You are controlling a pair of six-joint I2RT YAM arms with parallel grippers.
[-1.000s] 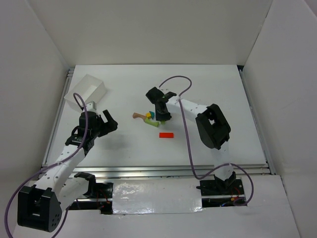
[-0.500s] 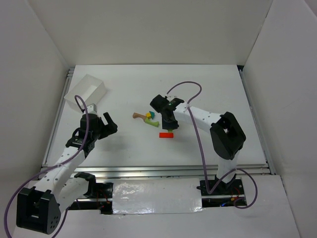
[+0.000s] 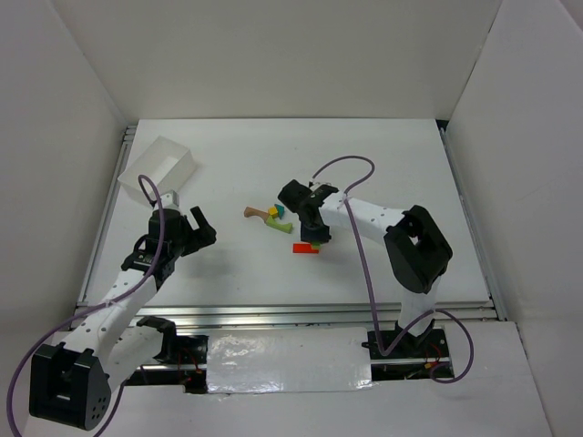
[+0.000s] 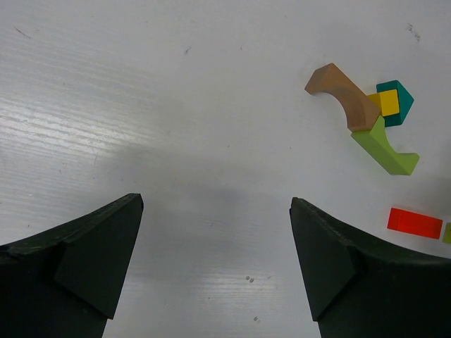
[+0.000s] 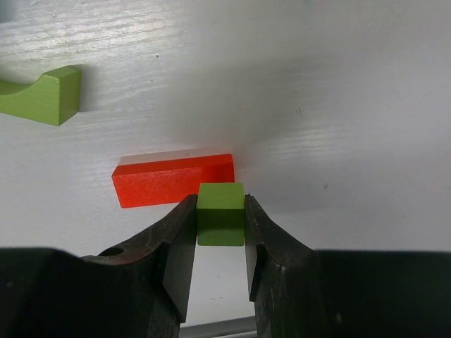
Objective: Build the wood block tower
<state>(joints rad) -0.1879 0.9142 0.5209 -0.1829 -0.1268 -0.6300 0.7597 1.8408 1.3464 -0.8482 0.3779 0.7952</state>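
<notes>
My right gripper (image 5: 220, 211) clamps a small green cube (image 5: 220, 213) at the red block (image 5: 173, 179); I cannot tell whether it sits on it or beside it. My left gripper (image 4: 217, 203) hangs spread and empty over the white table (image 3: 392, 155), near the white box (image 3: 157, 167). Close by lie the tan arch (image 4: 343, 98), green curved piece (image 4: 384, 149), teal block (image 4: 398, 95) and yellow cube (image 4: 389, 104), touching, unstacked.

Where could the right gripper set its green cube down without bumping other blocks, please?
Bare table opens right of the red block and between the left gripper and the tan arch. Crowded where arch, teal block and green piece cluster.
</notes>
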